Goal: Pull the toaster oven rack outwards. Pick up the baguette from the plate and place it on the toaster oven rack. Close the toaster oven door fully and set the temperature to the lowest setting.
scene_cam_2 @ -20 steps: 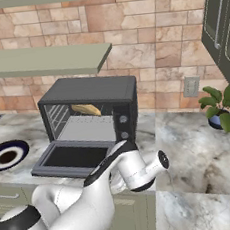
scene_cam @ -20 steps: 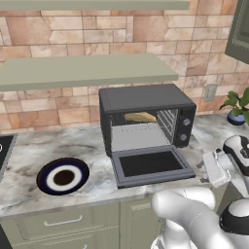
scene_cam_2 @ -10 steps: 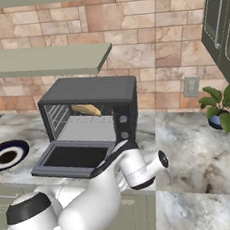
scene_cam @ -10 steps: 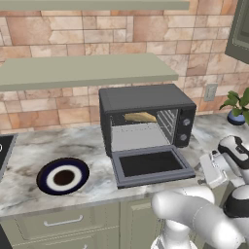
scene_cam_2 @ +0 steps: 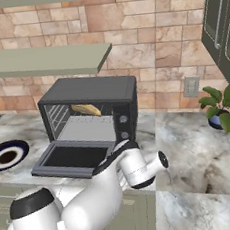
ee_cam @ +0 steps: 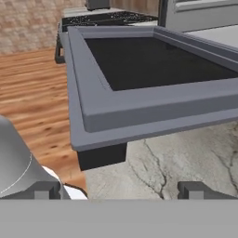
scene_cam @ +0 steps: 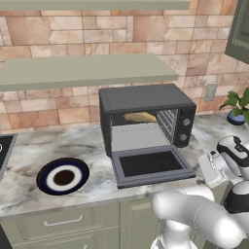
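**Beside the dropped door, pincer empty and wide**

Over at the right of the toaster oven point(scene_cam: 146, 99), your arm had shifted only slightly in the last second, while the things on the worktop point(scene_cam: 29, 151) stayed exactly where they were. The pincer point(ee_cam: 123, 190) was spread wide with nothing between its tips. In the hand view it looked along the toaster oven door point(scene_cam: 151, 165) from just beside and a little above its front lip.

That put you, by my reading, at the closing step: the bread was already loaded and the door was not yet lifted. It lay folded fully down, its front edge stopping short of the worktop's edge.

As for what held what:

- The baguette point(scene_cam: 140, 117) lay inside the cavity, towards the back, on the toaster oven rack point(scene_cam: 138, 136).
- The rack itself sat within the cavity and did not reach out over the door.
- The plate point(scene_cam: 63, 176) stood bare on the worktop, well to the left of the oven.
- The knobs point(scene_cam: 184, 130) on the right-hand panel were untouched, so you still had the temperature to set
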Controlling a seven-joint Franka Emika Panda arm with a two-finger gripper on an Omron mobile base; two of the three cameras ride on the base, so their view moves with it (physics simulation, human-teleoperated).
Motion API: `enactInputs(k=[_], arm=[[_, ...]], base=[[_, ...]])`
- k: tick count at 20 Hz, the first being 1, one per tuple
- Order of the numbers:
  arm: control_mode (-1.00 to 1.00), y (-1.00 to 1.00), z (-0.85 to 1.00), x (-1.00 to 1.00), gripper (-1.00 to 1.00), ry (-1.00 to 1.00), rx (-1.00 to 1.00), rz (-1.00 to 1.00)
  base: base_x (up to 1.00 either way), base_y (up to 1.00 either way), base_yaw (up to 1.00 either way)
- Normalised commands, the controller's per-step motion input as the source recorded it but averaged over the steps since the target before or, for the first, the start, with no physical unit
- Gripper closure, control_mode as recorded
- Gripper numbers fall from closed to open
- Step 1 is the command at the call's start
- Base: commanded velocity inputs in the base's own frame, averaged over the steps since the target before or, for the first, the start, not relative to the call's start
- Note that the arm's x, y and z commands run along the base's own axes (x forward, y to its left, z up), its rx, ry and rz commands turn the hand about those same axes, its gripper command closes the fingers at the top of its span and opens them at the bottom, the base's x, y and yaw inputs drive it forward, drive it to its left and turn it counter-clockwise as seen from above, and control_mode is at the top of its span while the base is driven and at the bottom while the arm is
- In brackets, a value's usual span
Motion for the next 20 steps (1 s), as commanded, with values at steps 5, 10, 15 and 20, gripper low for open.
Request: enactInputs(k=[5,10,15,20], arm=[[-1.00,0.19,0.00,0.00,-1.00,0.00,0.00,0.00],[-1.00,0.20,0.00,0.00,-1.00,0.00,0.00,0.00],[-1.00,0.21,0.00,0.00,-1.00,0.00,0.00,0.00],[-1.00,0.16,0.01,0.00,-1.00,0.00,0.04,0.00]], base=[[0.00,0.00,0.00],[0.00,0.00,0.00],[0.00,0.00,0.00],[0.00,0.00,0.00]])
